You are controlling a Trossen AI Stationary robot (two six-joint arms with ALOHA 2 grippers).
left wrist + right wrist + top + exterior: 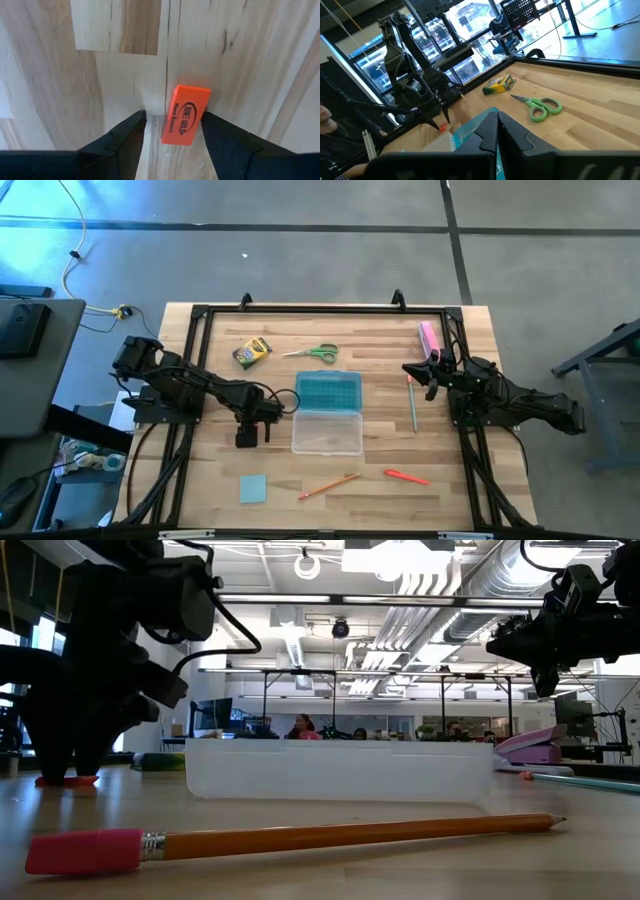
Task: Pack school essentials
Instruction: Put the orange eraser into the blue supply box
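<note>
**Orange eraser between the left fingers**

Orange eraser (pixel 185 115), printed "JUNE GOLD" and "Neon Erasers", sits on the wooden table (pixel 450 480) beside the clear case (pixel 327 418). Your left gripper (pixel 173 131) straddles it, fingers apart, long axis running along them. Your right gripper (pixel 498 131) hovers closed.

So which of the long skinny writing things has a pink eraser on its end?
The orange pencil, lying near the table's front edge. The thin green pencil has one too; the orange pen shows no pink end.
</note>
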